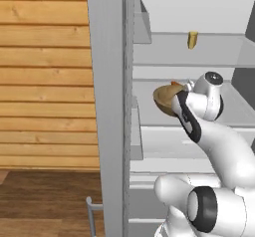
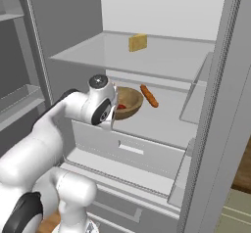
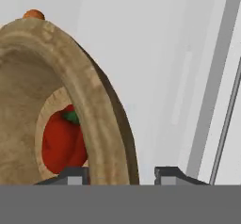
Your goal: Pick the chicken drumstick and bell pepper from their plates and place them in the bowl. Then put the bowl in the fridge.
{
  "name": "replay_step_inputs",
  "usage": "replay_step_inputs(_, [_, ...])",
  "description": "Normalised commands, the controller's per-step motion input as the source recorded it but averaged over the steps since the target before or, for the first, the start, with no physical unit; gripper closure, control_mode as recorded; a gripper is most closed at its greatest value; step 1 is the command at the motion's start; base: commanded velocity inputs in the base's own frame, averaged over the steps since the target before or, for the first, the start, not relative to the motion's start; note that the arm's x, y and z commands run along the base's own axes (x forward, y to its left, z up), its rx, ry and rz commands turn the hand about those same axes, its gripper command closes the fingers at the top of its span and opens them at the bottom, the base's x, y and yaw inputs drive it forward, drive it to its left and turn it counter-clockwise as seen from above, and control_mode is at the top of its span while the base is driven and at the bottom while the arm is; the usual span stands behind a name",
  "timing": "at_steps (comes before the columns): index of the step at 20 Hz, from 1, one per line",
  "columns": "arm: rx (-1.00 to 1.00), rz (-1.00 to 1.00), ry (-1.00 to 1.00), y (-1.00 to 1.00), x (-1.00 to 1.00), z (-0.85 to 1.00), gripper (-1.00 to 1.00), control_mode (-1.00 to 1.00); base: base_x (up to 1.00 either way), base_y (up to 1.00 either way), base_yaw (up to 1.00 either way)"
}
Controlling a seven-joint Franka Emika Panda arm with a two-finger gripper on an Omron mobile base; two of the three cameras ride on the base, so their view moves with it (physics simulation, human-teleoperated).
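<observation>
Wooden plank walling stands left of the fridge (image 1: 112, 106), a tall grey steel cabinet standing open, its pale smooth shelves exposed. On the upper shelf rests a small yellow block (image 2: 138, 42). At the middle shelf the bowl (image 2: 128, 102), round, tan, grainy wood with a thick rim and darker outside, sits tilted at the shelf's front. The claw (image 3: 121, 175) is open around its rim, one tip inside and one outside. Inside lies the bell pepper (image 3: 61, 140), glossy red with a green stem. The chicken drumstick (image 2: 149, 96), orange-brown and tapered, lies on the shelf beyond the bowl. Judgement: the bowl appears set down and released; withdrawal remains.
</observation>
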Motion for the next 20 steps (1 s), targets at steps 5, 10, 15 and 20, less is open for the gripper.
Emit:
replay_step_inputs(5, [0.03,0.00,-0.33,-0.05,-0.51,0.27,-1.00,-1.00,0.00,0.00,0.00])
replay_step_inputs(10, [0.00,0.00,-0.25,-0.01,-0.86,0.74,-1.00,-1.00,0.00,0.00,0.00])
replay_step_inputs(15, [0.00,0.04,-0.01,-0.04,-1.00,1.00,-1.00,-1.00,0.00,0.00,0.00])
replay_step_inputs(20, [0.00,0.07,0.00,0.01,-1.00,0.83,-1.00,-1.00,0.00,0.00,0.00])
